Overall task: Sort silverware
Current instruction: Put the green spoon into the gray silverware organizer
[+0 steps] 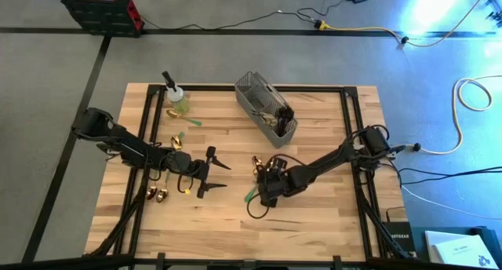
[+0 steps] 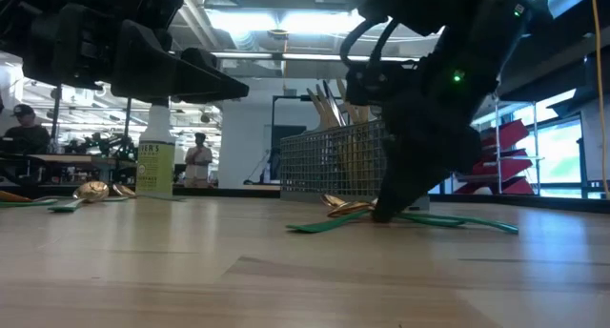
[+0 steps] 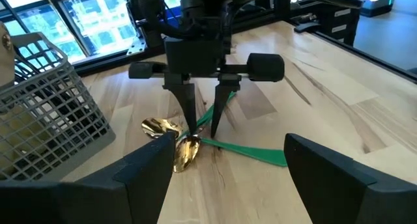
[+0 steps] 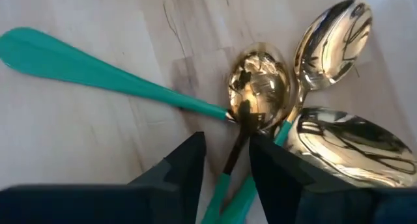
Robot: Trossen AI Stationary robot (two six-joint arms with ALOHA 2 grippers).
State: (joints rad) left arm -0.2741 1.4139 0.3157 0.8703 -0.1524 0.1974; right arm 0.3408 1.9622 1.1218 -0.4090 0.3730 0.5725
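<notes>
Right wrist view: three shiny gold, green-handled spoons (image 4: 260,87) lie clustered together.

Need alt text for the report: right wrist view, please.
The right gripper, fingers narrowly apart, reaches down over a cluster of gold spoons with green handles lying on the wooden table, straddling one thin handle between its dark fingertips.

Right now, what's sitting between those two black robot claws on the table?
Gold spoons with green handles on the table, seen from above, between the left gripper and right gripper.
</notes>
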